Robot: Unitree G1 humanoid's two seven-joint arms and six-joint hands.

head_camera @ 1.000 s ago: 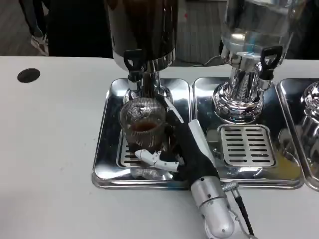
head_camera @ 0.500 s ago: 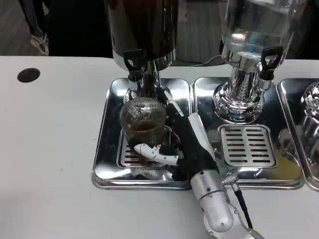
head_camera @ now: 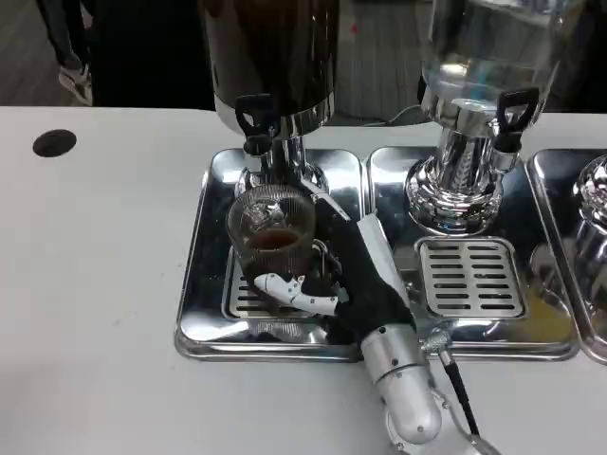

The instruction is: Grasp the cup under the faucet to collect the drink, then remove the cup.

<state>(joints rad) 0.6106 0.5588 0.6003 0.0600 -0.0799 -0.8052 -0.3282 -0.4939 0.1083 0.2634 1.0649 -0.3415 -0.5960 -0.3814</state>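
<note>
Head view: we are wrapping our right hand [head_camera: 356,284] around the ribbed glass cup [head_camera: 272,232], gripping it on the drip tray [head_camera: 204,313] directly beneath the dark dispenser's faucet [head_camera: 254,121] so it is catching the brown drink.
</note>
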